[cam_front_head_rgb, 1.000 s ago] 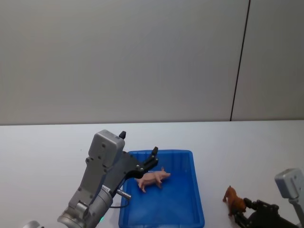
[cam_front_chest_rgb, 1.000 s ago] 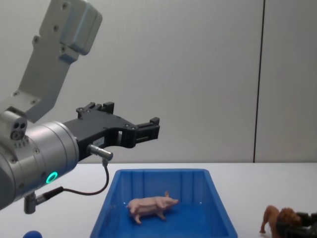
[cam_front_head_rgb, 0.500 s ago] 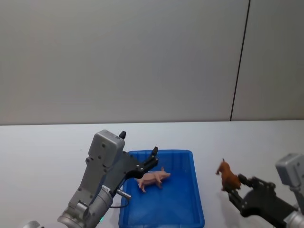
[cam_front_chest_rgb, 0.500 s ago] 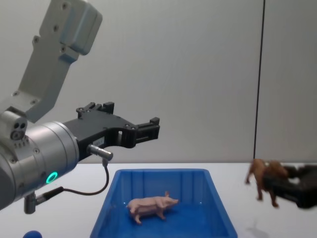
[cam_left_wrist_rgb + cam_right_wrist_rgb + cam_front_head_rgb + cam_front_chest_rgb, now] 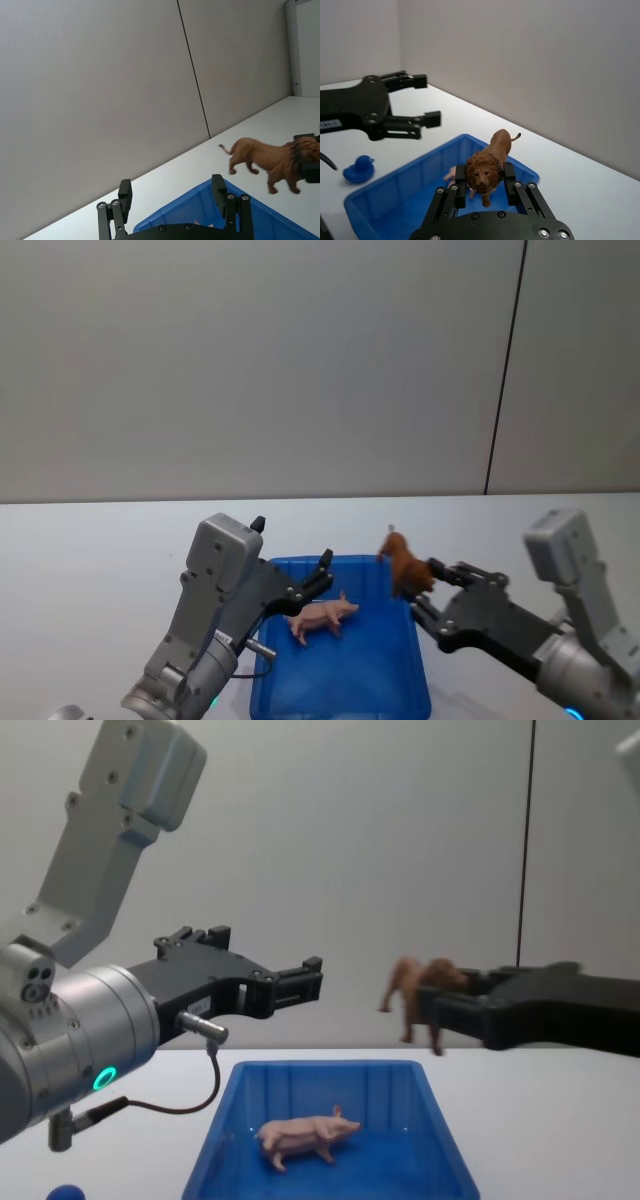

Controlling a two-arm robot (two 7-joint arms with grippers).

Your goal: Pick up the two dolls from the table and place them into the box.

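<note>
Far left: small blue rounded duck-like toy (image 5: 359,169) sat on the flat white counter (image 5: 100,540), not part of the job.

Left gripper (image 5: 171,187) hung above the left side of the bright blue rectangular plastic bin (image 5: 330,1068), jaws spread, nothing between them. Looked idle.

Pale pink plastic pig figure (image 5: 322,618) lay on the bin floor, roughly mid-bin, clear of the walls. First doll done.

Brown plastic lion figure with darker mane (image 5: 420,985) was in the air, well above the bin's rim, at its right side. Head view put it over the far right corner of the bin, so over the edge rather than the middle. It was level and facing back along the right arm, tail pointing away.

Right gripper (image 5: 485,175) came in from the right, pinching the lion at the mane and shoulders, one finger on each side. Grip looked askew, with the body slanting off behind the head.

Step in hand: carrying doll two to the bin. I'd call the task about three quarters done.

Next move, as I read it:
- shift the lion a bit further left so all of it clears the right wall
- lower it toward the floor before release, since a drop from that height could bounce it
- aim for the free floor beside the pig, not on top of it
- spread the jaws and pull the arm up and back to the right
</note>
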